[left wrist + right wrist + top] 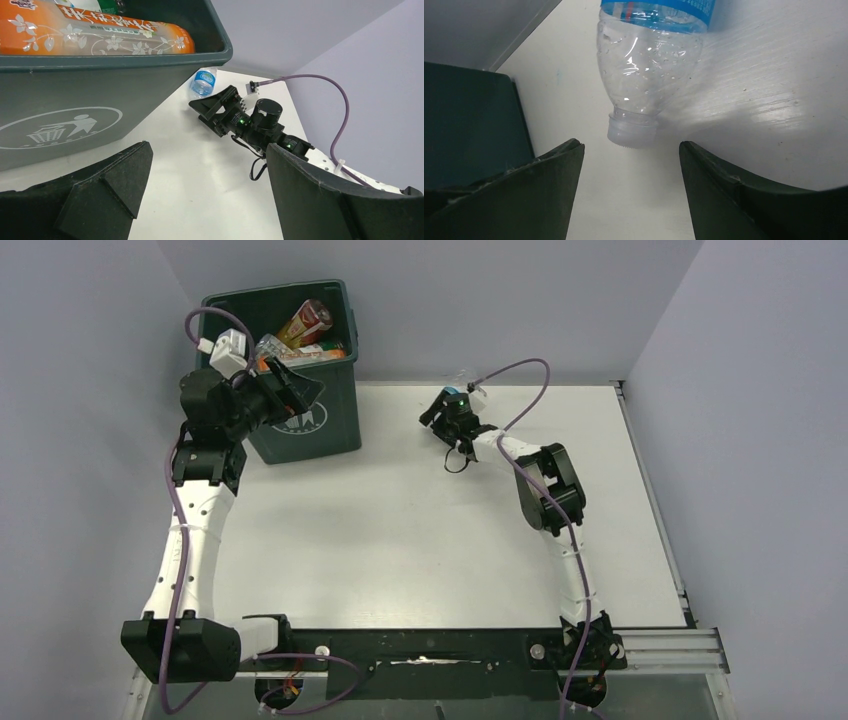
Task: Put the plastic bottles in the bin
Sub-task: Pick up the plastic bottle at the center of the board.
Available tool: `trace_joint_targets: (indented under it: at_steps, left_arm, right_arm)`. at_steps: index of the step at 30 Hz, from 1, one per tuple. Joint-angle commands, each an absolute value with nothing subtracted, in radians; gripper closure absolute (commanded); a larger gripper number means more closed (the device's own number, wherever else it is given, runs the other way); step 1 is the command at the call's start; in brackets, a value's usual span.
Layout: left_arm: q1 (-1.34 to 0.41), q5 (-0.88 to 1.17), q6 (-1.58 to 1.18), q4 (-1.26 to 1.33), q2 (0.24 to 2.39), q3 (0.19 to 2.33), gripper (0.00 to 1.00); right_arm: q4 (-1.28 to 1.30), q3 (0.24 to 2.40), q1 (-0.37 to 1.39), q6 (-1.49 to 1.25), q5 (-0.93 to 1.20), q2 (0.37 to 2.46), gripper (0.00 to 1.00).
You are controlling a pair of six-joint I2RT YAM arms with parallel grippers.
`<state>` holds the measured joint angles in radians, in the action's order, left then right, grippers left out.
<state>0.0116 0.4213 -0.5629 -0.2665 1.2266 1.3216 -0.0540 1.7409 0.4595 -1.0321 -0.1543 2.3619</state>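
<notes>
While the right gripper (630,154) is held low over the tabletop (749,100) with its jaws apart, a clear bottle (649,65) with a blue label and pale cap is seen lying just ahead, cap toward the gap, not clamped. Farther off, the left gripper (207,147) is spread wide beside the dark green bin (75,95), where an orange-labelled bottle (100,35) is piled with others.

Up top, the camera looks down over the whole table (400,540) from its near edge, the bin (335,405) far back on the left. Left wrist view sits close against the bin's front wall, facing past it to the right gripper (212,100) and a clear bottle (202,82). Right wrist view hugs that same bottle, bin wall at left.
</notes>
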Motion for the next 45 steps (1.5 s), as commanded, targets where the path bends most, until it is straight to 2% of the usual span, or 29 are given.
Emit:
trace_joint_targets:
  at_steps: [1,7,10,14,20,31,39,45]
  left_arm:
    - [0.006,0.442,-0.549,-0.221,1.198,1.319,0.15]
    - [0.006,0.451,-0.556,-0.204,1.198,1.292,0.15]
    - [0.006,0.457,-0.561,-0.2,1.197,1.287,0.15]
    - [0.006,0.46,-0.564,-0.199,1.193,1.273,0.15]
    - [0.005,0.465,-0.559,-0.219,1.19,1.268,0.15]
    - [-0.047,0.513,-0.562,-0.235,1.193,1.262,0.15]
    - [-0.187,0.442,-0.543,-0.261,1.2,1.221,0.15]
    - [-0.21,0.464,-0.574,-0.232,1.2,1.171,0.15]
  right_arm:
    - [-0.132,1.785,0.444,-1.101,-0.177,2.384,0.31]
    - [-0.166,1.737,0.434,-1.14,-0.169,2.389,0.39]
    - [-0.191,1.715,0.427,-1.155,-0.156,2.392,0.48]
    - [-0.203,1.703,0.423,-1.161,-0.139,2.397,0.65]
    - [-0.242,1.615,0.422,-1.143,-0.129,2.34,0.76]
    - [-0.313,1.22,0.448,-0.974,-0.075,2.019,0.79]
    - [-0.219,0.984,0.58,-0.815,-0.074,1.779,0.8]
    - [-0.161,0.839,0.652,-0.756,-0.117,1.582,0.8]
